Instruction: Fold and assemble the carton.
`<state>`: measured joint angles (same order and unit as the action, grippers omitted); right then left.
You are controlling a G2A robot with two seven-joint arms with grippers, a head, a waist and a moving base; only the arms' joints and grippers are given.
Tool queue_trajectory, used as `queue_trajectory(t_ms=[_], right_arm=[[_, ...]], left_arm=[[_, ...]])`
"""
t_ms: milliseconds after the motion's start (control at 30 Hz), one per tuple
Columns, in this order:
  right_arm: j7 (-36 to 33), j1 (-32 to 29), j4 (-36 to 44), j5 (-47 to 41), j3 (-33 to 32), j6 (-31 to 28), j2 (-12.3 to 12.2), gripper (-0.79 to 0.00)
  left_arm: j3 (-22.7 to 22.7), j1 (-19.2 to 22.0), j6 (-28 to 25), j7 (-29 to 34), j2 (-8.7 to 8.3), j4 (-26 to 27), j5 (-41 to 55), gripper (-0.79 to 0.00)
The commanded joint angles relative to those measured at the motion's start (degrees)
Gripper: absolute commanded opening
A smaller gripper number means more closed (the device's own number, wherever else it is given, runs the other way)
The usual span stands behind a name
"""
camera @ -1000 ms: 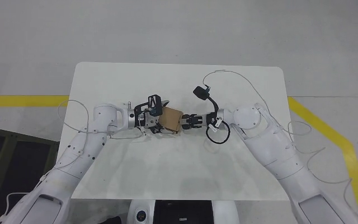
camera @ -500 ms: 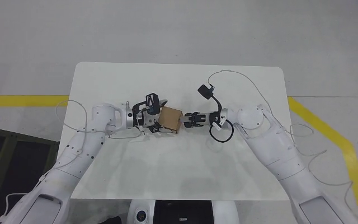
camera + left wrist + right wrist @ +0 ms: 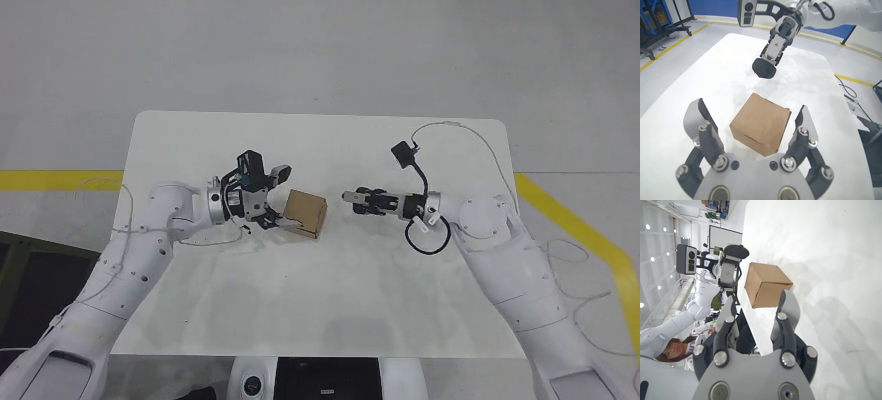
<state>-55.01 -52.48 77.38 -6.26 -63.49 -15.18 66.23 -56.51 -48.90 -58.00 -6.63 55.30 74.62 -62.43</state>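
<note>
The left end effector (image 3: 752, 106) sits at the left end of the carton (image 3: 304, 213), empty, its fingers spread either side, probably as it draws back from the box. The carton rests mid-worktop (image 3: 330, 310) with its flaps shut, so assembly looks nearly done. To its right and apart from it, the right end effector (image 3: 352, 197) hangs parted and empty, likely giving room.

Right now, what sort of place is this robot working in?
Probably a robotics test hall or workshop: yellow floor lines run past the white table, blue equipment racks stand beyond it, and the table holds just the carton.
</note>
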Motion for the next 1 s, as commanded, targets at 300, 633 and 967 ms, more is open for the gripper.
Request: queue_trajectory(t_ms=[300, 633, 967], right_arm=[[5.9, 3.4, -6.9, 0.8, -1.8, -13.2, 0.2, 0.0], [15.6, 7.2, -5.2, 15.3, -7.8, -18.7, -1.1, 0.0], [23.2, 7.8, -2.1, 27.7, -12.2, -17.8, -2.3, 0.0]], left_arm=[[-6.4, 3.0, 0.1, 2.9, -2.47, -2.7, 6.8, 0.0], [-10.3, 6.3, 1.6, 5.2, -2.86, -6.0, 8.7, 0.0], [-12.3, 8.0, 3.7, 6.1, -2.85, -7.3, 10.1, 0.0]])
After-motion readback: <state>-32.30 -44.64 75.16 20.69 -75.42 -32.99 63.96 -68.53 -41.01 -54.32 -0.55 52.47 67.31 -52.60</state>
